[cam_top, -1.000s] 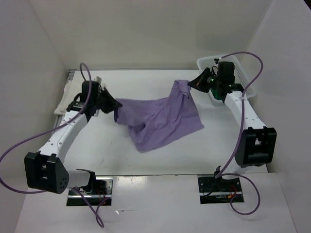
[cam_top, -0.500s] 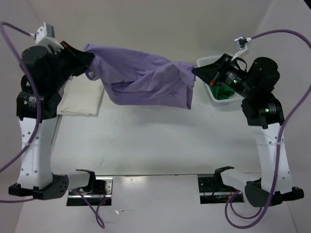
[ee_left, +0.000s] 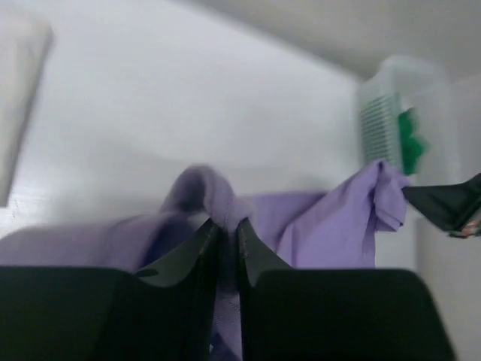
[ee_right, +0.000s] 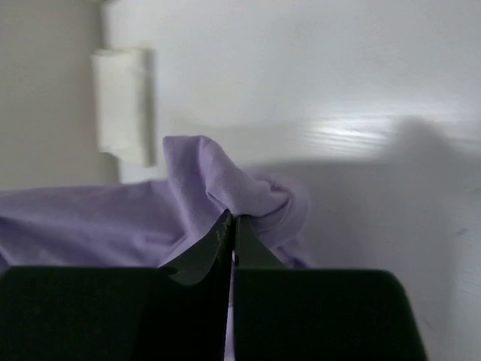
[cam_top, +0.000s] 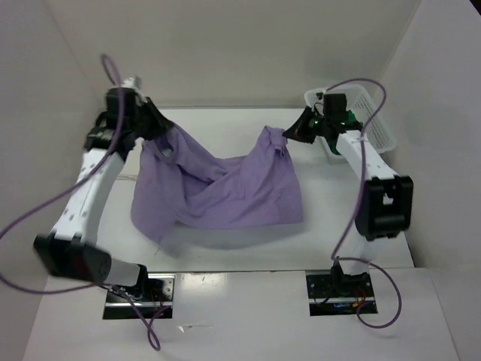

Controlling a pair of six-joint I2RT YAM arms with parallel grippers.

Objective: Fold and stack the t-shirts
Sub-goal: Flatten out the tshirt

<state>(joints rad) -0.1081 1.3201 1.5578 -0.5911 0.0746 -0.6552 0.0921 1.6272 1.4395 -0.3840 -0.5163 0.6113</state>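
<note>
The two arms are holding the purple shirt (cam_top: 225, 192) by its far corners, and its body is sagging in creases onto the middle of the desk (cam_top: 218, 124). The left end effector (ee_left: 224, 226) is standing narrow with purple cloth between its fingers. The right end effector (ee_right: 229, 222) is pinching a bunched corner tight. This is probably the spreading step, before any fold. The white shirt (ee_right: 124, 105) is lying folded at the desk's left edge, and the green shirt (ee_left: 408, 143) is waiting in the basket (cam_top: 376, 124). The next move calls for pulling both corners apart and lowering them evenly, so the wrinkled middle is flattening rather than doubling over.
</note>
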